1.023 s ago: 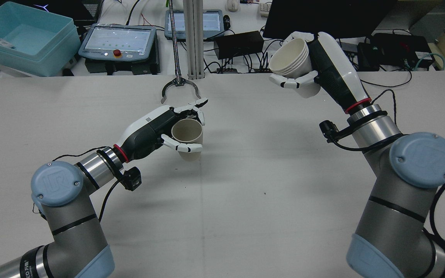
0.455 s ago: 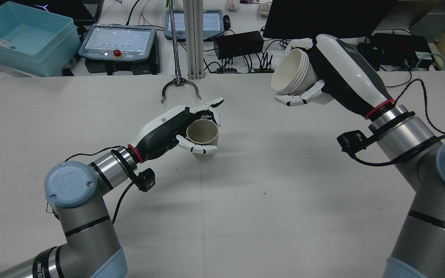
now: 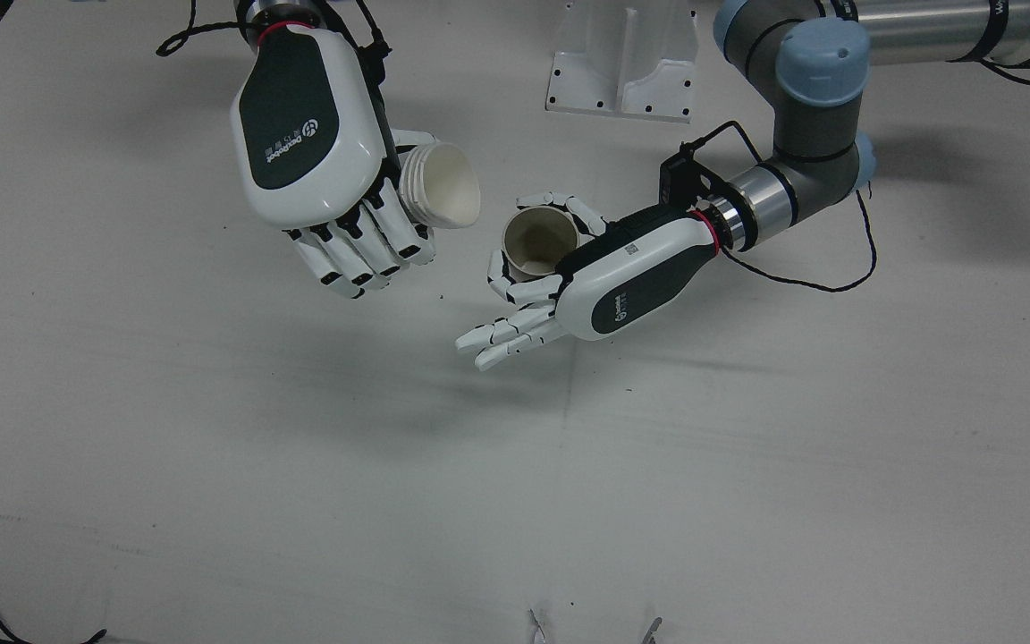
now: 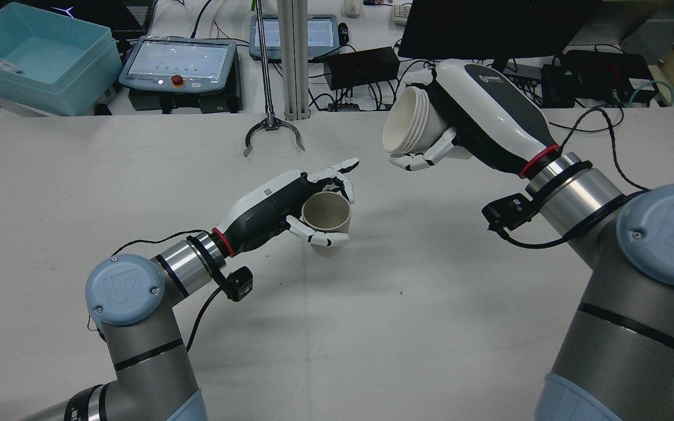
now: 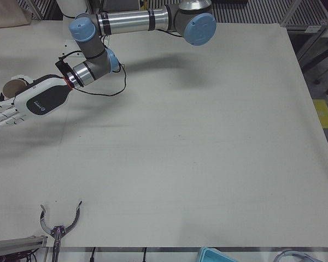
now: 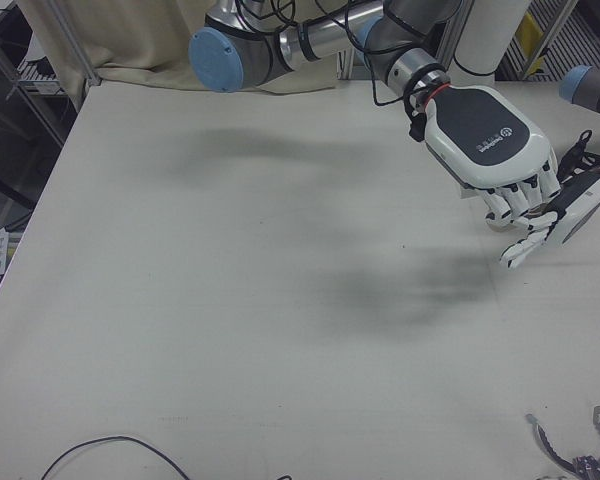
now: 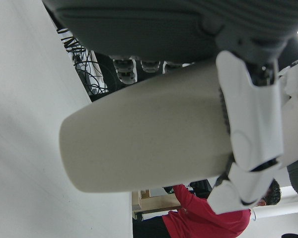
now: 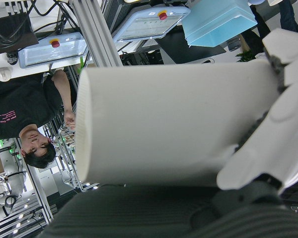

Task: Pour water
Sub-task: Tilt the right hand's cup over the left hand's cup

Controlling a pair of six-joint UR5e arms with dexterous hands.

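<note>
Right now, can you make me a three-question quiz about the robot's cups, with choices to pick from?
1. Where is the left hand holding its brownish cup?
A. near the table's middle
B. inside the blue bin
C. on the monitor

2. What colour are the stacked cups in the right hand?
A. red
B. white
C. green

3. How are the stacked cups held?
A. upright
B. upside down on the table
C. tipped sideways, mouth toward the brownish cup

Answers: 1 A, the rear view shows it mid-table; 2 B, they look plain white; 3 C, the open mouth faces the other cup.
</note>
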